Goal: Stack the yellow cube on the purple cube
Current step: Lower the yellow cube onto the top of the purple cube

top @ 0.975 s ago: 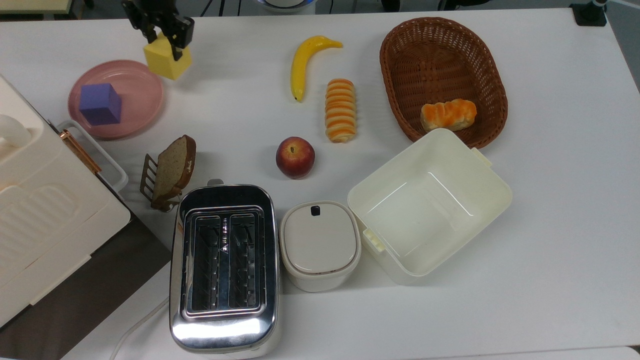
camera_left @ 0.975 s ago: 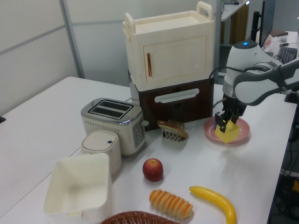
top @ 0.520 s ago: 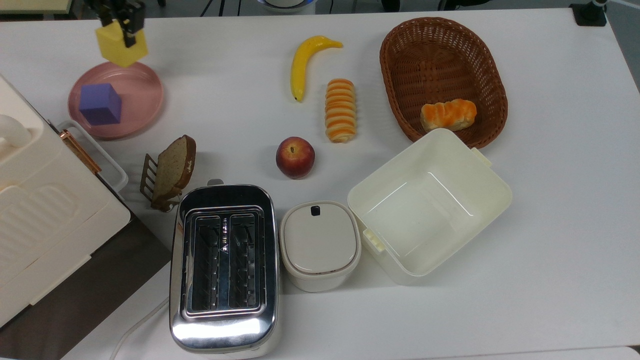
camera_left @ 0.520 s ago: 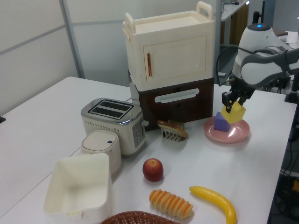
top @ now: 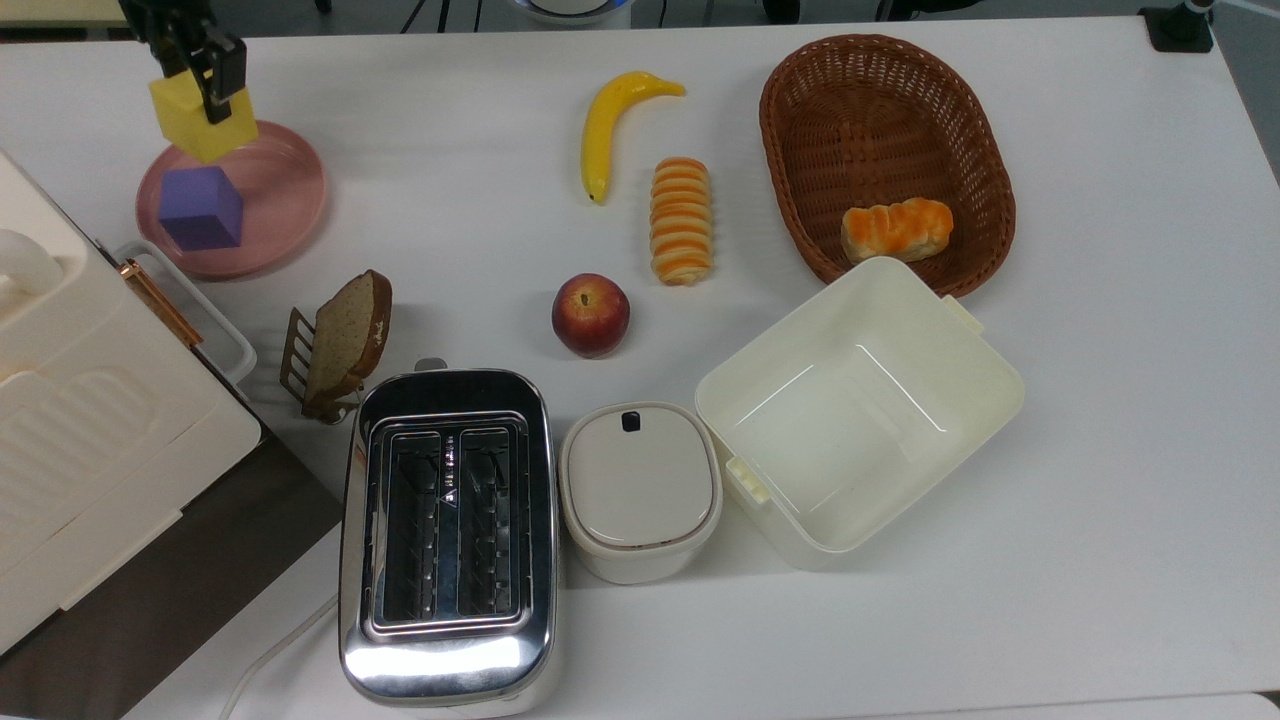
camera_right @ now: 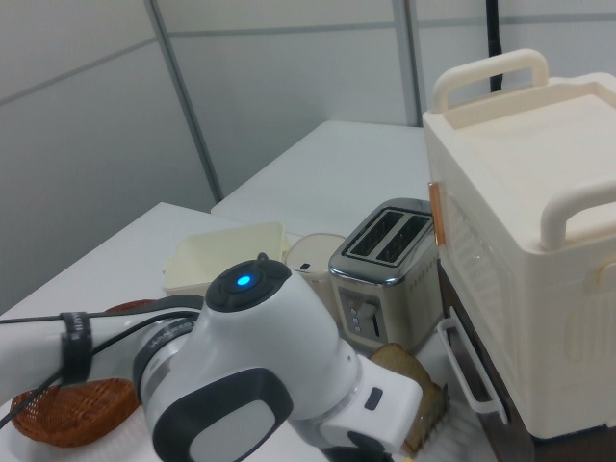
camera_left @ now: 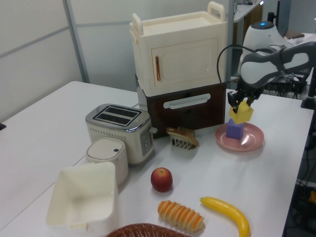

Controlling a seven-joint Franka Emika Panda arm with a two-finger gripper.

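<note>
Yellow cube (top: 197,122) pinched in my claw (top: 193,78), hanging in the air. Just below it the purple cube (top: 202,208) sits on the pink plate (top: 280,190), with a gap between the 2 cubes.

Arm (camera_left: 276,61) bent over, hand (top: 198,78) down, fingers clamped on yellow cube (top: 200,125)
</note>
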